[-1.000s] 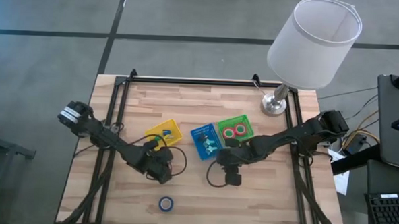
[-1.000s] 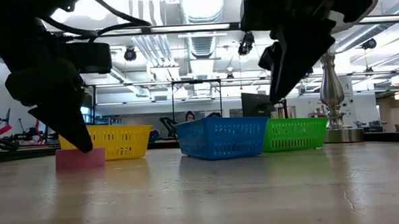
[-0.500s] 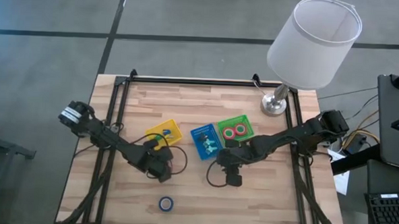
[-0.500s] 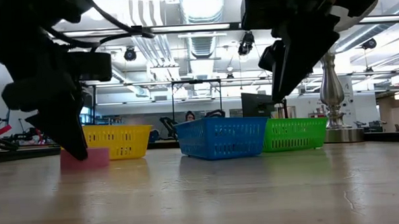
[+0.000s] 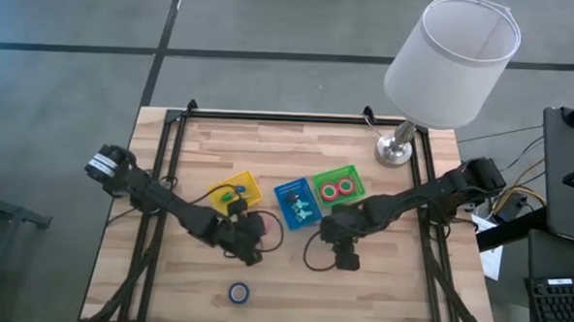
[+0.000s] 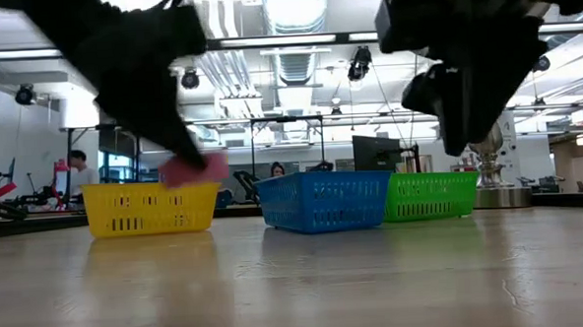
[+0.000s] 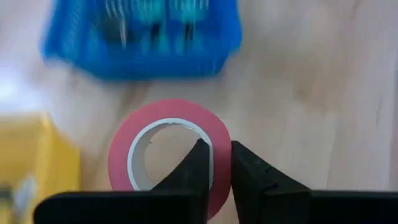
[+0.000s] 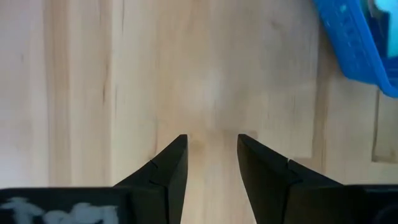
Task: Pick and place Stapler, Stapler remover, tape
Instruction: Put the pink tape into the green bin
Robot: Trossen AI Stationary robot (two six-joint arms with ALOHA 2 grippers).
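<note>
Gripping a pink tape roll (image 7: 169,157) by its wall, our left gripper (image 7: 215,163) has one finger inside the ring and one outside, the jaws narrow on it. In the low view the roll (image 6: 190,169) hangs clear of the table, above the rim of the yellow bin (image 6: 149,207). From above, our left gripper (image 5: 248,230) sits just near and right of that yellow bin (image 5: 238,191), toward the middle of the wooden table (image 5: 201,138).

Our right gripper (image 5: 346,256) hovers over bare wood, near and to the right of the blue bin (image 5: 295,202). Its fingers (image 8: 166,169) stand apart with nothing between them, only table showing in the gap, and a corner of the blue bin (image 8: 354,43) lies off to one side.

We see three bins in a row across the middle of the table: yellow on the left, blue in the centre, green (image 5: 338,186) on the right. Two red tape rolls (image 5: 337,189) lie side by side in the green bin. A blue tape roll (image 5: 239,293) lies alone on the table near the front edge, well apart from the bins. A lamp (image 5: 448,63) stands at the far right corner. Small items lie in the yellow and blue bins, but we cannot tell what they are.
</note>
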